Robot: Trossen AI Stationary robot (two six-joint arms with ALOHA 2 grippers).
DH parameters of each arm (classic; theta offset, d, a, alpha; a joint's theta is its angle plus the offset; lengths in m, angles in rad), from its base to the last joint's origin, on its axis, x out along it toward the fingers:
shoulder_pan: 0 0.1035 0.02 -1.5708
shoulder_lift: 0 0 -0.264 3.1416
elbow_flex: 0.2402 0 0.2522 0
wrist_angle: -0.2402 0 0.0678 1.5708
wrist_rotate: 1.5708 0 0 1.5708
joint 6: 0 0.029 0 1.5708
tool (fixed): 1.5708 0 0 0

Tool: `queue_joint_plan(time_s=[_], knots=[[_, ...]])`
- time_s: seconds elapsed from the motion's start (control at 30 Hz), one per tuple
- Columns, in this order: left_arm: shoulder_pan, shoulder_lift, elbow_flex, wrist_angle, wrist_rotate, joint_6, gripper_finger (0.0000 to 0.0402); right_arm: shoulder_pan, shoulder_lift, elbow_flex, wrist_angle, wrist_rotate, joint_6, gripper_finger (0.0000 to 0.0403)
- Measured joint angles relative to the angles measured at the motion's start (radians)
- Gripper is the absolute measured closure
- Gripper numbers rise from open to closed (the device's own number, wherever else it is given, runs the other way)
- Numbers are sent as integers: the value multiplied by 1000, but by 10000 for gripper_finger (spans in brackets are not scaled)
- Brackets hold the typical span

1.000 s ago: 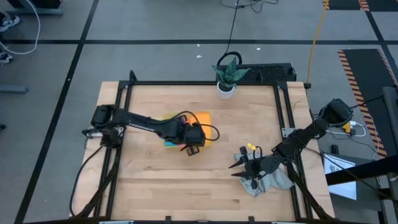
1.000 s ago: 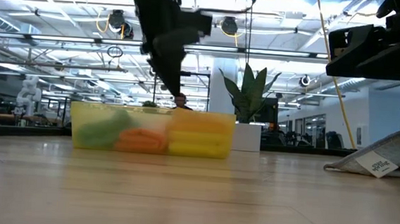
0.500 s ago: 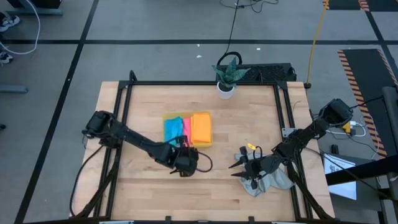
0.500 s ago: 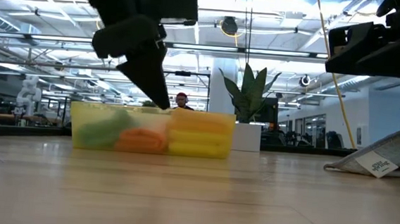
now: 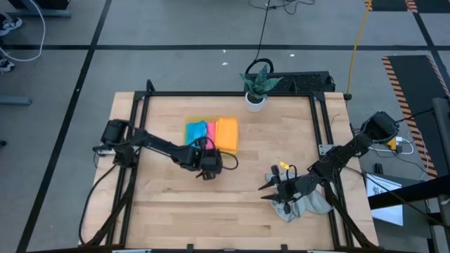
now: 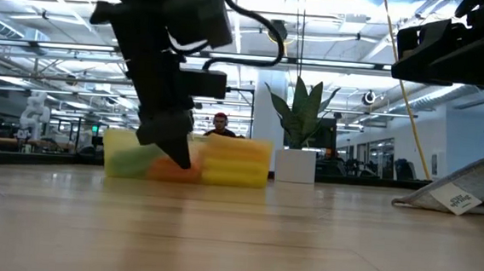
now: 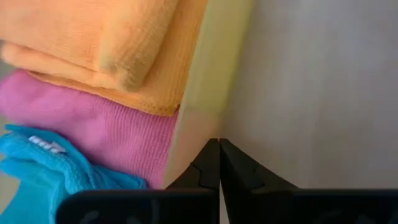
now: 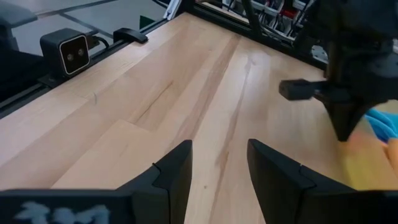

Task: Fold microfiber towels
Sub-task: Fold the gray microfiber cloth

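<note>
Most of the job looks done: folded microfiber towels sit side by side in the translucent yellow tray toward the far middle of the desk, with the bright blue towel on the left, the pink towel next to it and the orange towel on the right. The light grey towel lies crumpled at the near right corner and seems left to fold. The left pincer hangs just near of the tray, its jaws pressed together and empty. The right pincer hovers beside the grey cloth with its jaws spread apart, holding nothing. The yellow towel cannot be made out from above; it may lie under the orange one.
</note>
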Motion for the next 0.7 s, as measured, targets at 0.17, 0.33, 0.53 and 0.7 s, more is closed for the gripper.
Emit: queue_joint_plan(time_s=[0.17, 0.33, 0.53, 0.7], knots=[[84, 0, -2, 78, -52, 77, 390, 0, 0, 0, -3, 29, -2, 255], [189, 0, -2, 180, -55, 194, 387, -11, 0, 0, -7, 30, 13, 255], [235, -11, -2, 171, -107, 200, 394, -6, -77, 52, -243, 87, 179, 258], [119, -27, -2, 205, -98, 183, 396, -13, -105, 204, -763, 86, 462, 263]])
